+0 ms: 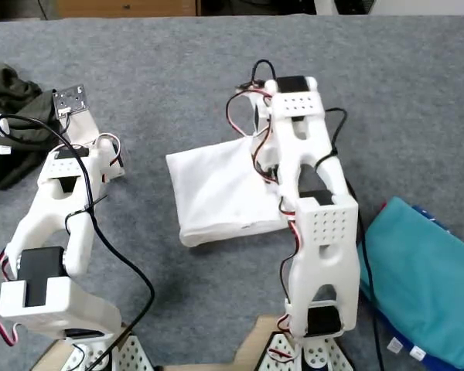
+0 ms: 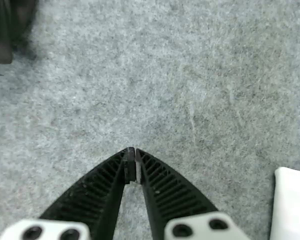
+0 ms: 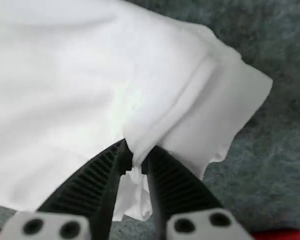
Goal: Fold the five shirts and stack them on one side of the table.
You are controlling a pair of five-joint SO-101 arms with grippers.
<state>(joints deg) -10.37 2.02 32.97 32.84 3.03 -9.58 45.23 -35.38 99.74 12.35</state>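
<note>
A folded white shirt [image 1: 216, 193] lies on the grey table in the middle. My right gripper [image 3: 136, 160] is shut on a bunched fold at the edge of the white shirt [image 3: 65, 75]; from above it sits at that shirt's right edge [image 1: 271, 176]. My left gripper [image 2: 130, 152] is shut with nothing in it, just above bare carpet, between a dark green shirt [image 2: 10, 25] and the white shirt's corner [image 2: 292, 205]. From above, the left gripper [image 1: 85, 127] stands beside the crumpled dark green shirt [image 1: 8, 124] at the left edge.
A teal shirt [image 1: 425, 278] lies at the right edge, over red [image 1: 383, 207] and blue [image 1: 431, 218] cloth. Grey carpet [image 1: 155, 85] covers the table. Cables hang from both arms. A bit of red [image 3: 280, 234] shows beside the right gripper.
</note>
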